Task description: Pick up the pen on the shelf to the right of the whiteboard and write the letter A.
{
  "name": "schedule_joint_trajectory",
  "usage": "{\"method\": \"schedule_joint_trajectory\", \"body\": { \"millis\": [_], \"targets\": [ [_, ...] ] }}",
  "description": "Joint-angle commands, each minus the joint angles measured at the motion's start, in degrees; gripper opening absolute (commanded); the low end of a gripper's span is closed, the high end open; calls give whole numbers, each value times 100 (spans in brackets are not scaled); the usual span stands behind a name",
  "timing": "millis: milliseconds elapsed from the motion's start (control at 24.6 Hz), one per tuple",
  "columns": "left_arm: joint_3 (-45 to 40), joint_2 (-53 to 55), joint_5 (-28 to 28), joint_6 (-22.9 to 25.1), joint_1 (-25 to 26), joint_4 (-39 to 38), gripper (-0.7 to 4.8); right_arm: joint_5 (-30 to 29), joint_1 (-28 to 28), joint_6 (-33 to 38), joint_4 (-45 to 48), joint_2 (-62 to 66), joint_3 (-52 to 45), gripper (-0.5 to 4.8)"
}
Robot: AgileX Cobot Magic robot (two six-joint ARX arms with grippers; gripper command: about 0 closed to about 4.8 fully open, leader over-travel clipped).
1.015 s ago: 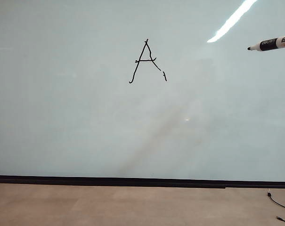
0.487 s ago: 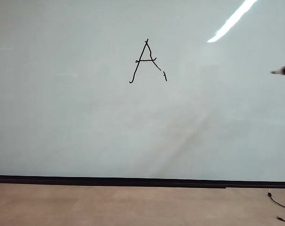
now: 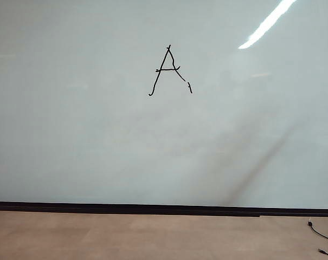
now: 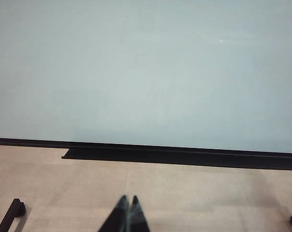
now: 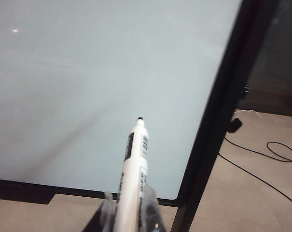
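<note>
In the right wrist view, the right gripper (image 5: 131, 212) is clamped on the pen (image 5: 134, 164), whose black tip points toward the whiteboard (image 5: 88, 72) near its dark right edge, apart from the surface. The left gripper (image 4: 128, 212) hangs over the tan floor (image 4: 208, 193), fingertips pressed together, holding nothing. The letter A (image 3: 169, 70) stands in thin black strokes upper-centre on the board in the exterior view; cables (image 5: 261, 159) lie beyond.

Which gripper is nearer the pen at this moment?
Right. The right gripper has its jaws shut on the pen, tip pointing at the whiteboard. The left gripper is shut and empty, low over the floor, no pen near it.
</note>
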Motion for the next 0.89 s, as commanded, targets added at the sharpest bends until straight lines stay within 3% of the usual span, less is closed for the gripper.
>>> {"method": "schedule_joint_trajectory", "body": {
  "millis": [41, 203, 893],
  "targets": [
    [17, 2, 22, 22, 0, 35, -5, -518, -374, 203, 197, -2, 28, -6],
    [17, 2, 22, 24, 0, 35, -5, -647, -721, 433, 450, -2, 28, -6],
    [17, 2, 22, 24, 0, 35, -4, -752, -710, 442, 26, -2, 28, -6]
  ]
}}
